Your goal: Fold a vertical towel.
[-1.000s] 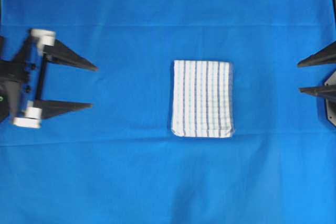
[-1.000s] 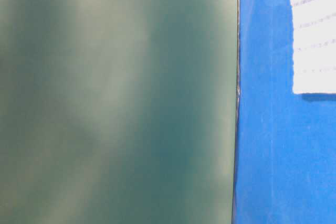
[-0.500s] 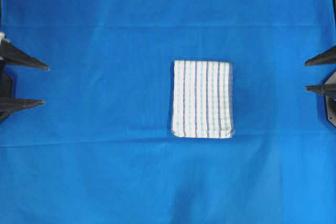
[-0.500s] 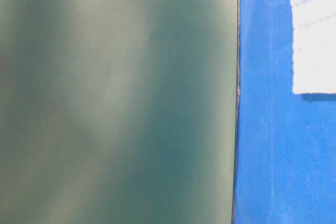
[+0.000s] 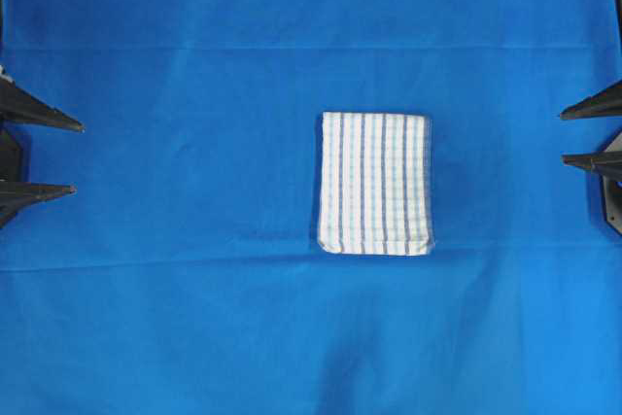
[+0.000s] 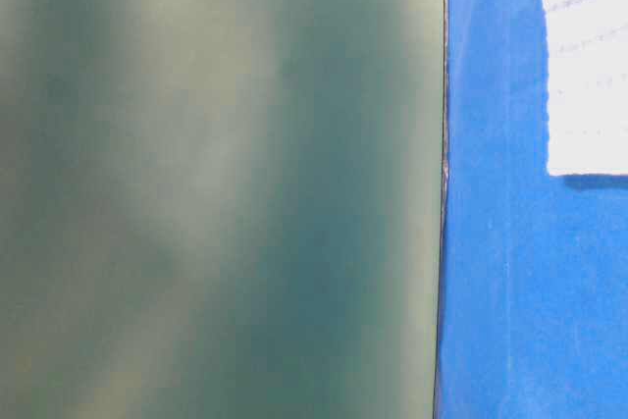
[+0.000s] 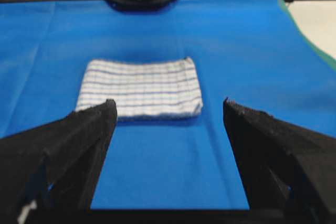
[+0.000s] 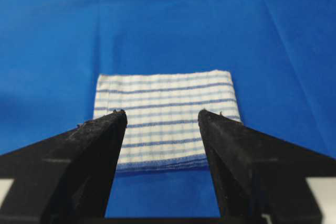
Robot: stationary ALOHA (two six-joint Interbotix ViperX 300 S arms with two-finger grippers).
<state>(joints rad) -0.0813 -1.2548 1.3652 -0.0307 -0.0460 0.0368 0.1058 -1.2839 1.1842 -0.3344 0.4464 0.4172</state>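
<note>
One towel [image 5: 374,183] lies flat near the middle of the blue table cloth [image 5: 194,318], folded into a compact rectangle. In the overhead view its long axis runs up and down the picture, and its thin blue and grey stripes run the same way, along its length. Its edges sit square to the picture, the lower corners slightly rounded. In the table-level view only a bright, washed-out part of it shows at the upper right; the rest of that view is a blurred green surface and, at the right, blue table cloth.

Both claws stand well apart from the towel, one on each side of it. The left gripper [image 5: 39,157] shows only as two dark pointed fingers at the left edge of the overhead view, spread wide, nothing between them. The right gripper [image 5: 591,135] pokes in at the right edge, its fingers likewise spread and holding nothing. Each wrist view looks out between its own parted fingers at the towel lying beyond, untouched.
</note>
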